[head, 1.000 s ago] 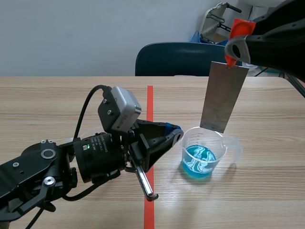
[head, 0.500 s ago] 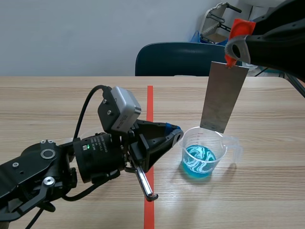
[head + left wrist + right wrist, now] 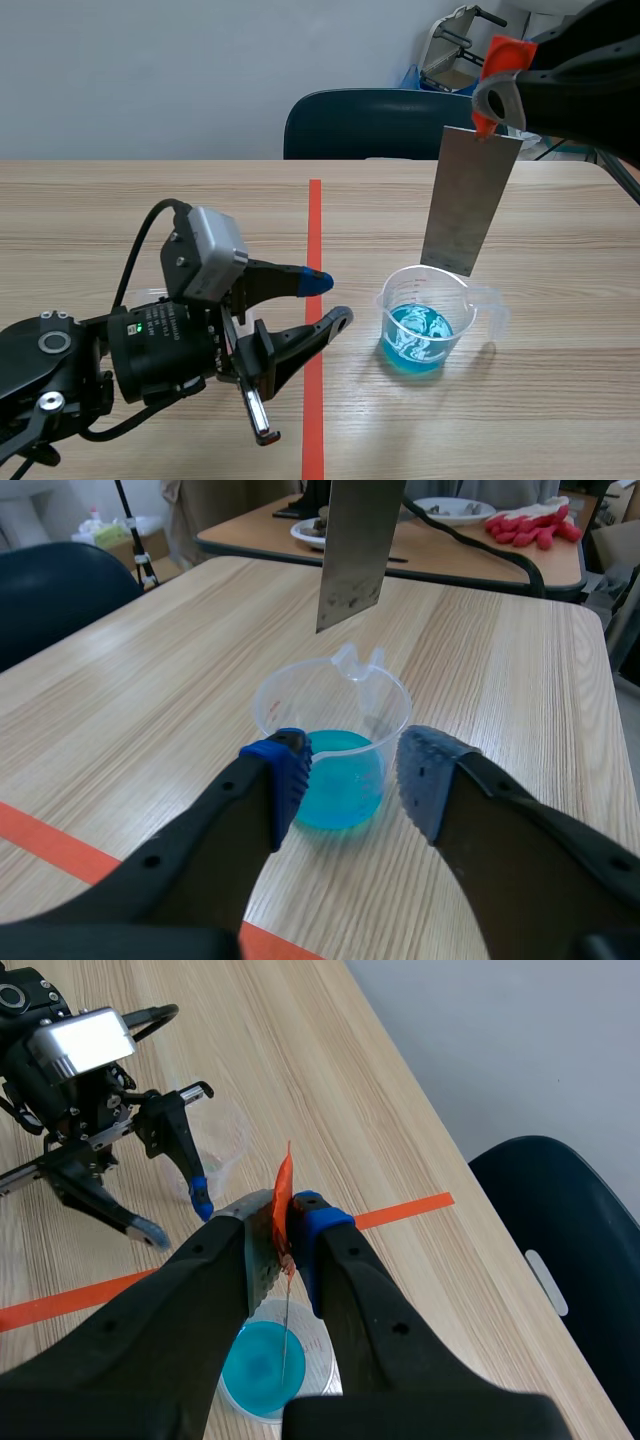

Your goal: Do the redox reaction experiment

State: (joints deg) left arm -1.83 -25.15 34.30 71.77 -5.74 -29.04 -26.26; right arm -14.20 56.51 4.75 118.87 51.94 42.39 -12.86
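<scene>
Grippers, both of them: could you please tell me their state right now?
Left gripper: open, holding nothing.
Right gripper: shut on the metal sheet above the measuring cup.

metal plate [image 3: 355,540]: upper end cut off, left wrist view | right arm [image 3: 590,80]: cut by scene edge

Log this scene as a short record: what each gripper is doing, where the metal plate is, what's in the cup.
Right gripper: shut on metal plate, held upright
Plate position: lower edge above the cup, clear of the blue liquid
Cup contents: blue liquid, shallow
Left gripper: open, cup ahead of it, holding nothing
Surface: wooden table
</scene>
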